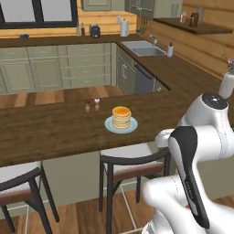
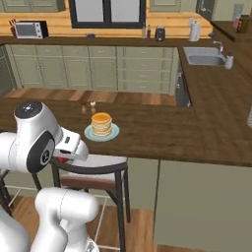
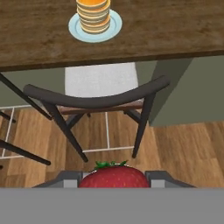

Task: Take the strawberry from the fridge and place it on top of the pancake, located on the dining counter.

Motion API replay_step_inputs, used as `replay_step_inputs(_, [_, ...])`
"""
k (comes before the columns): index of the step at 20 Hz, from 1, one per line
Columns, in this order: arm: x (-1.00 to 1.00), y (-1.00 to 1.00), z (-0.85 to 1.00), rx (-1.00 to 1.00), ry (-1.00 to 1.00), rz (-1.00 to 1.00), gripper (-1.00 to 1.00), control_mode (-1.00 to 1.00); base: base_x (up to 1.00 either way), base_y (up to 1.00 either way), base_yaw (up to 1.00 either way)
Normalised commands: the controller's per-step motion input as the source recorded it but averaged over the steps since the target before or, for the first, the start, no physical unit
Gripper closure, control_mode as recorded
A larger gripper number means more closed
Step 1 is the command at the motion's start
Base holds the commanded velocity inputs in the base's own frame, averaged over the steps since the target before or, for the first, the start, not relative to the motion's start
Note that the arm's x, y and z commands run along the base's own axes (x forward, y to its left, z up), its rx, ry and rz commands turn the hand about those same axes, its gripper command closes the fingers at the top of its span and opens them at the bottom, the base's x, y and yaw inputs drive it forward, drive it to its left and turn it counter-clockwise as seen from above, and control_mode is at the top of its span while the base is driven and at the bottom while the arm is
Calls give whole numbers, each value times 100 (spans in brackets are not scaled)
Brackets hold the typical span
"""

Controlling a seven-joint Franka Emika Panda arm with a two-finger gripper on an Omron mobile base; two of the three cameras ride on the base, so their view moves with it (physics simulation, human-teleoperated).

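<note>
Green cabinets and log walls ring the kitchen in the left base view, where the dark wooden bench (image 1: 55,128) carries a stack of pancakes (image 1: 121,117) on a pale blue plate (image 1: 109,125), with two small shakers (image 1: 92,105) just behind it. A black-backed stool (image 1: 132,160) stands tucked under the bench edge, in front of the plate.

From the right base view the same pancakes (image 2: 101,123) sit on their plate (image 2: 114,133) near the bench's near edge, and a speck of red shows at the hand, low beside the stool (image 2: 93,170).

Looking along the hand, the claw (image 3: 113,180) is clenched on the strawberry (image 3: 113,178), red with green leaves, held between the two grey fingers (image 3: 70,179). It hangs above the stool (image 3: 94,100), short of the bench (image 3: 175,30); the pancakes (image 3: 92,15) lie beyond.
</note>
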Motion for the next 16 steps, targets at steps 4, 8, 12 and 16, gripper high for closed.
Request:
replay_step_inputs(4, [0, 0, 0, 0, 0, 0, 100, 100, 26, 54, 0])
replay_step_inputs(8, [0, 0, 0, 0, 0, 0, 100, 100, 53, 15, 0])
replay_step_inputs(12, [0, 0, 0, 0, 0, 0, 100, 100, 71, -3, 0])
replay_step_inputs(16, [0, 0, 0, 0, 0, 0, 100, 100, 86, 0, 0])
